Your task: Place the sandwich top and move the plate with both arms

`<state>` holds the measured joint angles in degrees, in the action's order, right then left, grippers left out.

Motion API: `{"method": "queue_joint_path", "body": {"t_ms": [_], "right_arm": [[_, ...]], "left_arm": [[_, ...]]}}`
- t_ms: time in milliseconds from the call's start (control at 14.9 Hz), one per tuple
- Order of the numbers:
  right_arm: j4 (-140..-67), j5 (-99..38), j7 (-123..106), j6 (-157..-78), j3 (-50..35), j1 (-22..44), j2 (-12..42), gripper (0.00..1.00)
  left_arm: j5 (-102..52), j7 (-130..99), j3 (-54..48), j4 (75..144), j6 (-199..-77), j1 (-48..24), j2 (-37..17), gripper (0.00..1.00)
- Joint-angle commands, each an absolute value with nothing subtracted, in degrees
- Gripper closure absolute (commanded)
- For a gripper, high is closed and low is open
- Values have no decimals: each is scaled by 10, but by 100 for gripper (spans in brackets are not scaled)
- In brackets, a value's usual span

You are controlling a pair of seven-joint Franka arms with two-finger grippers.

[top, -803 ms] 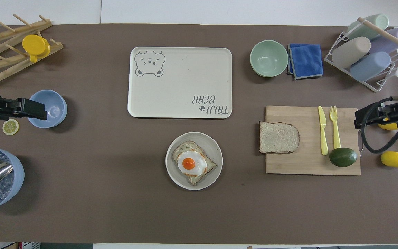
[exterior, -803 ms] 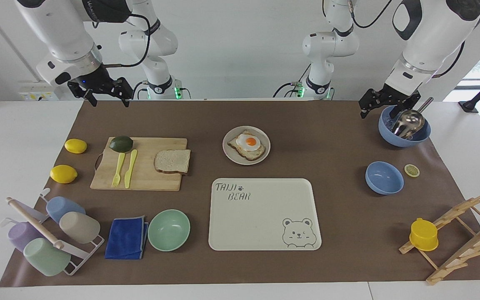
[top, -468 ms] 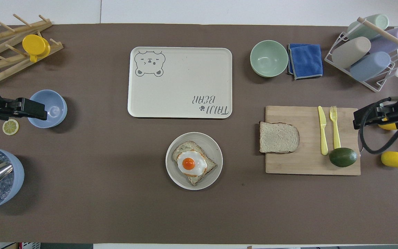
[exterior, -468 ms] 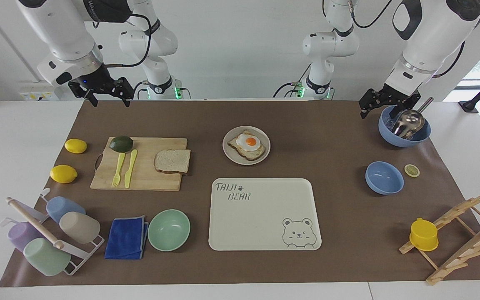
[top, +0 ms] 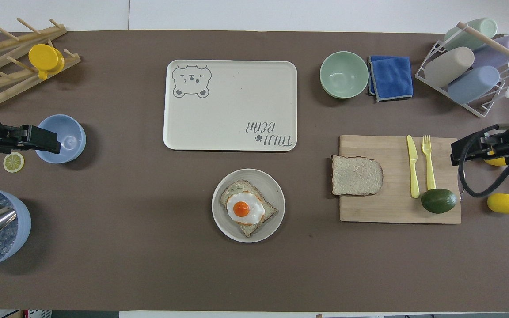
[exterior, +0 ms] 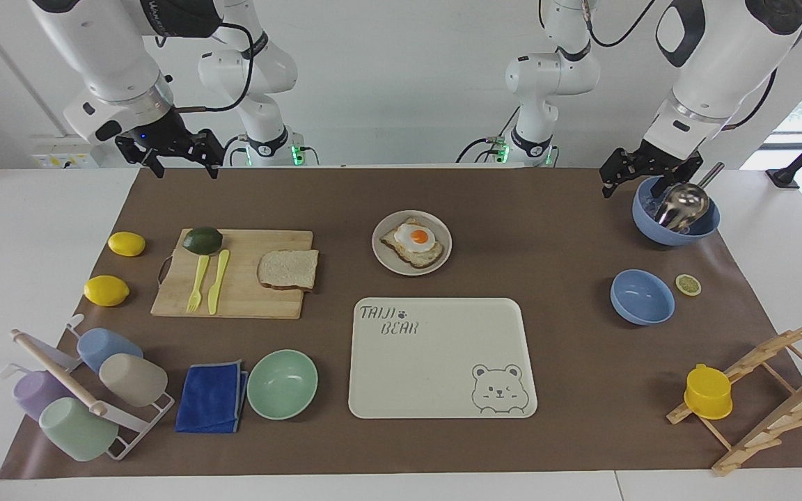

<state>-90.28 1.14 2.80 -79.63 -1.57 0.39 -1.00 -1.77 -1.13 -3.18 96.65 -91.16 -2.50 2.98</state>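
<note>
The sandwich top (exterior: 288, 269), a plain bread slice, lies on the wooden cutting board (exterior: 248, 299), at its end nearest the plate; it also shows in the overhead view (top: 356, 175). The plate (exterior: 386, 259) sits mid-table with a toast slice bearing a fried egg (exterior: 415, 240) on it. My right gripper (exterior: 184, 165) is open and empty, raised over the mat's edge by the board's avocado end (top: 457, 155). My left gripper (exterior: 634, 182) is open and empty, raised near the small blue bowl.
A bear-printed tray (exterior: 443, 362) lies farther from the robots than the plate. An avocado (exterior: 202, 240), a yellow fork and a knife share the board. Two lemons (exterior: 106, 290), a mint bowl (exterior: 282, 383), a blue cloth, a cup rack, a small blue bowl (exterior: 642, 297) and a wooden rack are around.
My right gripper has barely moved. The left arm and all objects have not moved.
</note>
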Motion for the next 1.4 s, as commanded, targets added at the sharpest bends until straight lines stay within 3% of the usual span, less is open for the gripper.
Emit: {"method": "queue_joint_path", "body": {"t_ms": [0, 67, 201, 401, 602, 736, 1004, 1338], "right_arm": [[-923, 9, -8, -804, -25, 12, -21, 0], [-932, 9, -4, -850, -28, 37, -21, 0], [-954, 22, 20, -867, -30, 91, -16, 0], [-953, 75, 146, -875, -30, 197, 48, 0], [-975, 76, 201, -928, -30, 231, 94, 0], [-1033, 100, 246, -968, -30, 263, 97, 0], [-1065, 142, 289, -1013, -30, 267, 148, 0], [-1091, 192, 309, -1041, -30, 267, 169, 0]], "left_arm": [[-11, -8, -36, 973, -907, -18, 41, 0], [-11, -8, -36, 973, -907, -18, 41, 0], [-11, -8, -36, 973, -907, -18, 41, 0], [-11, -8, -36, 973, -907, -18, 41, 0], [-11, -8, -36, 973, -907, -18, 41, 0], [-11, -8, -36, 973, -907, -18, 41, 0], [-11, -8, -36, 973, -907, -18, 41, 0], [-11, -8, -36, 973, -907, -18, 41, 0]]}}
